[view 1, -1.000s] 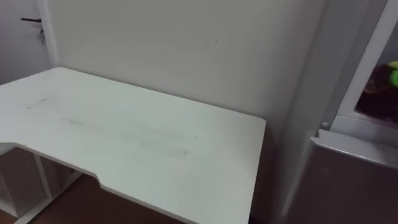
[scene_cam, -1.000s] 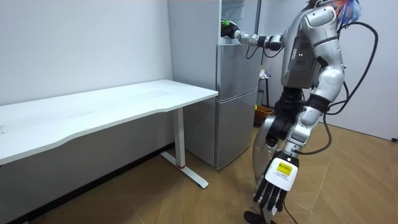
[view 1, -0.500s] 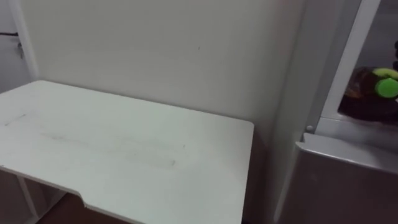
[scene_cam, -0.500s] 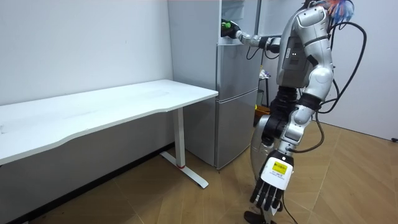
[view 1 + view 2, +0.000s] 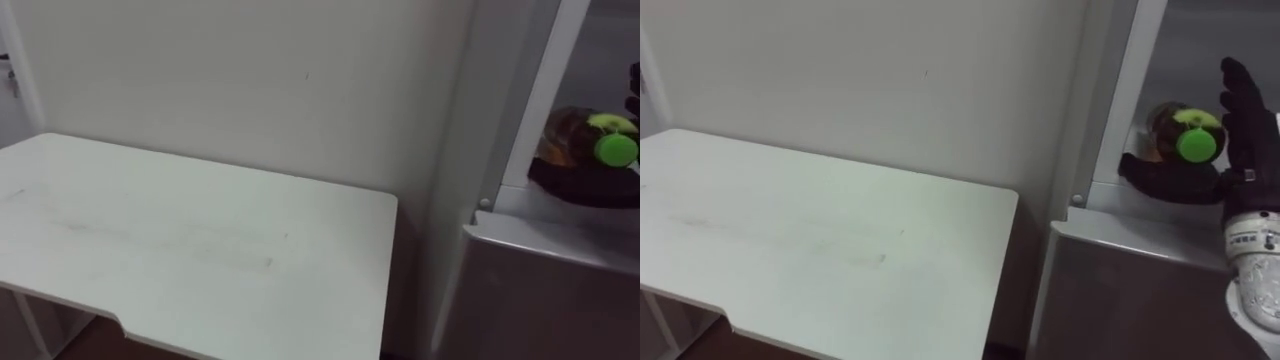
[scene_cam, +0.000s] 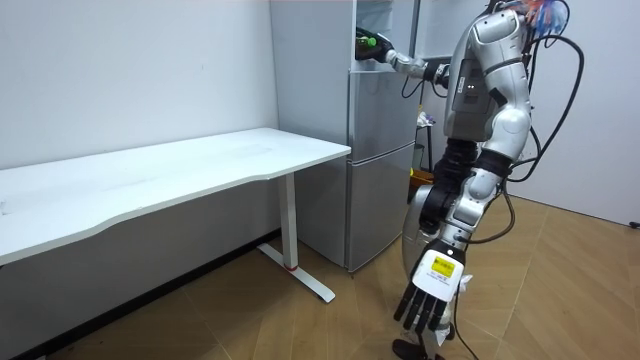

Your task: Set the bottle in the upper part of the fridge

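Brown plastic bottle with a green cap (image 5: 1180, 135) lies sideways against the robot's open right hand (image 5: 1230, 170), at the mouth of the open upper compartment (image 5: 1200, 60) of the grey fridge (image 6: 382, 170). The left hand (image 6: 428, 298) hangs low with its fingers spread.

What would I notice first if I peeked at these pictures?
The bottle with its bright green cap jumps out: it lies on its side against the robot's open right hand at the opening of the upper part of the grey fridge. Next comes the big white table along the wall, right beside the fridge. In the room view the left hand hangs open, low near the floor.
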Controlling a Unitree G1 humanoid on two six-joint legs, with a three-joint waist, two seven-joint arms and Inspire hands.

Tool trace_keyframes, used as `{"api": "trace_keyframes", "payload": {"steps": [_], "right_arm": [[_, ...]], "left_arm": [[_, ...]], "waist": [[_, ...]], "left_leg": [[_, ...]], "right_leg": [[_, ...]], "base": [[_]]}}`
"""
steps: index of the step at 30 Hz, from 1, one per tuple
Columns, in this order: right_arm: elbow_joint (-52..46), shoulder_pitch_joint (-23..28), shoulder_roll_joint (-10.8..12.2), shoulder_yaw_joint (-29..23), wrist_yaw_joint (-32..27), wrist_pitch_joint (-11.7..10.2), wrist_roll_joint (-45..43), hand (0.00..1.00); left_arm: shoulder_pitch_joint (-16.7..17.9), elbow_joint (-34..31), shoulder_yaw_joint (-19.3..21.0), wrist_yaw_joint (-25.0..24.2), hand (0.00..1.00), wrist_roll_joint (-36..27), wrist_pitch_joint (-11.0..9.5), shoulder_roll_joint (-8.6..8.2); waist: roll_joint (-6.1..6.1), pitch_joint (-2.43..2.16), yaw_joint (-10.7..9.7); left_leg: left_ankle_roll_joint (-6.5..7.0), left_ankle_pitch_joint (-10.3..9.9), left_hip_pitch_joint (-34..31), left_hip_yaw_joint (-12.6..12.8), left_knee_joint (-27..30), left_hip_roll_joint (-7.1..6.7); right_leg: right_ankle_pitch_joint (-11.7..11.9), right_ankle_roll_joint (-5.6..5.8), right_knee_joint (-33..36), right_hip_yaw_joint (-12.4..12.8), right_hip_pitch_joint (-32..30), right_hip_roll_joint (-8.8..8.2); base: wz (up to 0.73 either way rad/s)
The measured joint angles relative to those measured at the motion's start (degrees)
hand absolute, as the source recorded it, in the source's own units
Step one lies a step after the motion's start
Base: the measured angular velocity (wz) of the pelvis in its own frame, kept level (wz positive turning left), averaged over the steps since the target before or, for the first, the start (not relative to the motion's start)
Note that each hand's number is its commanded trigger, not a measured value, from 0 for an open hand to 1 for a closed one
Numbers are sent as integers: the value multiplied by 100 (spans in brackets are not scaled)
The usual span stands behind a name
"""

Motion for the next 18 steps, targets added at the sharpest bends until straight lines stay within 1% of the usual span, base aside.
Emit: {"api": "trace_keyframes", "payload": {"steps": [5,7,12,13,14,18], "right_arm": [[-487,187,3,-134,-128,0,-32,0],[-669,262,21,-219,-135,-2,-31,0],[-1072,317,23,-229,-133,-11,-34,0],[-1146,354,23,-247,-126,-42,-34,6],[-1217,384,23,-270,-125,-48,-33,100],[-1338,465,23,-291,-120,-71,-45,100]], "left_arm": [[44,42,1,-7,0,-41,-89,0],[50,66,1,-10,0,-41,-92,-10],[63,233,10,-25,0,-31,-135,-36],[69,232,42,-33,0,-29,-135,-62],[69,233,100,-41,0,-29,-135,-97],[71,239,155,-41,0,-26,-137,-140]], "waist": [[14,-3,-4],[27,-4,-1],[47,-5,1],[45,-6,-2],[40,-9,1],[33,-15,5]], "left_leg": [[-2,-2,4,36,3,6],[-1,-5,4,51,4,8],[-3,-23,46,113,6,19],[-2,-30,49,118,11,20],[0,-32,49,119,13,19],[2,-36,56,122,27,18]], "right_leg": [[0,-1,6,7,2,3],[0,0,6,19,-1,4],[0,0,14,84,0,15],[0,0,17,91,5,17],[0,0,18,93,6,16],[1,0,25,98,20,15]], "base": [[0],[-2],[-7],[-3],[0],[0]]}}
